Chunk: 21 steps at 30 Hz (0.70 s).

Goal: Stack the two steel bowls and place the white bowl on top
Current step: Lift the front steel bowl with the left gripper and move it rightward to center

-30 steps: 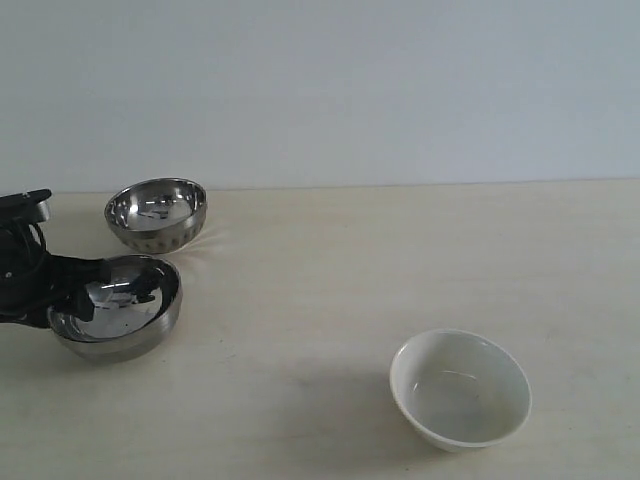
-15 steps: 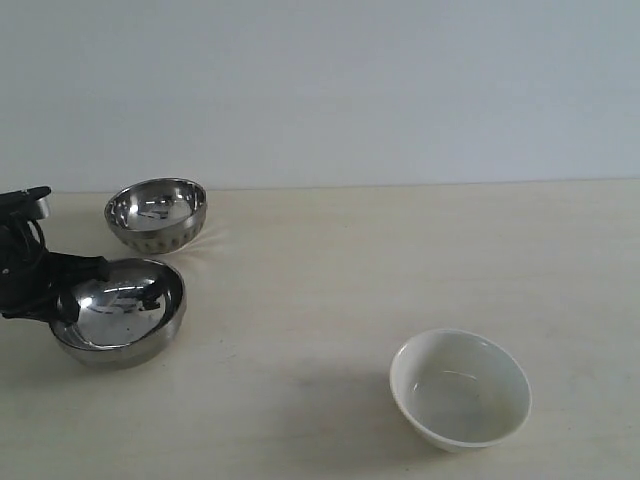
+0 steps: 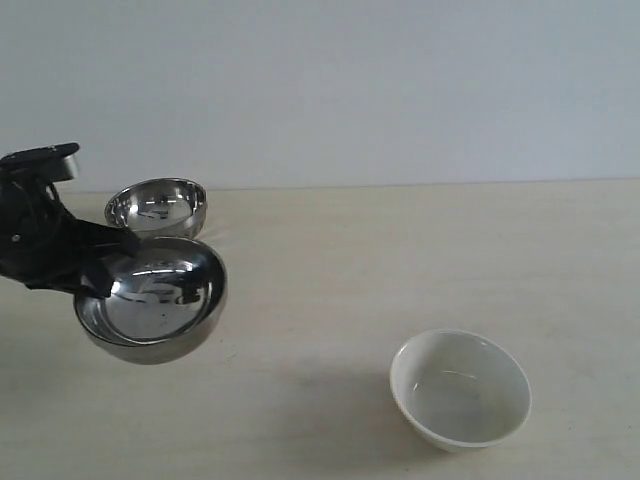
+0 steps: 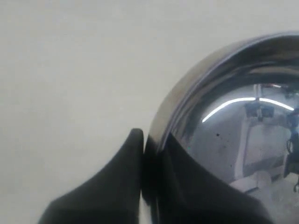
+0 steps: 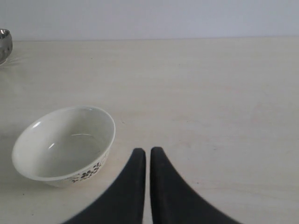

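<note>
My left gripper [image 3: 100,280] is shut on the rim of the wider plain steel bowl [image 3: 155,300], which hangs tilted above the table at the left. The left wrist view shows that rim [image 4: 187,93] pinched between the black fingers [image 4: 126,168]. Behind it the smaller dimpled steel bowl [image 3: 157,210] rests on the table. The white bowl [image 3: 460,388] sits upright at the front right; in the right wrist view the white bowl [image 5: 63,144] has a small dark pattern on its outer wall. My right gripper [image 5: 147,151] is shut and empty, held well above the table.
A pale wooden tabletop [image 3: 400,260] runs back to a plain light wall [image 3: 350,90]. An edge of the dimpled steel bowl [image 5: 3,44] shows far off in the right wrist view.
My left gripper closed on the wide steel bowl's rim, then lifted it off the table and carried it slightly right. The other bowls and the right gripper stayed still.
</note>
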Tool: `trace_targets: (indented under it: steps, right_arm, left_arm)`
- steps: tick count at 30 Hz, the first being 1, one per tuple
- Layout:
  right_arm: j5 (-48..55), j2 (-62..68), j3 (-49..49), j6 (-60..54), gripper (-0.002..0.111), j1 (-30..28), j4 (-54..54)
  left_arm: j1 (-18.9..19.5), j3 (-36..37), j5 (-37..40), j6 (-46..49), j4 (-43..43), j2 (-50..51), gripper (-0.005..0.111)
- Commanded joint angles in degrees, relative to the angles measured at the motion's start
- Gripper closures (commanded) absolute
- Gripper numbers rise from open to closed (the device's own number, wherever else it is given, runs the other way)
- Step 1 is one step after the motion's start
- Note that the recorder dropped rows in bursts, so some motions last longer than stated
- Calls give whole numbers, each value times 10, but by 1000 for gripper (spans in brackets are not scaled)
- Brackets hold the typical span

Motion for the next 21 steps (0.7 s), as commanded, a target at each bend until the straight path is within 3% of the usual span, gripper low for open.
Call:
trace_targets:
  steps: [1,6,14,21]
  right_arm:
    - [-2,-2,0,0,108,-2,-1]
    - [-2,-2,0,0,108,-2,-1]
    - [-2,-2,0,0,108,-2,-1]
    - [-2,-2,0,0,108,-2,-1]
  left_arm:
    - [-58,-1,-37,-1,-23,6,103]
    - [-104,-1,-86,-1,-43,27,103]
    - [-107,-4,-104,4,-69,77,103]
    - [-108,-34,-66,-2,-73,111,103]
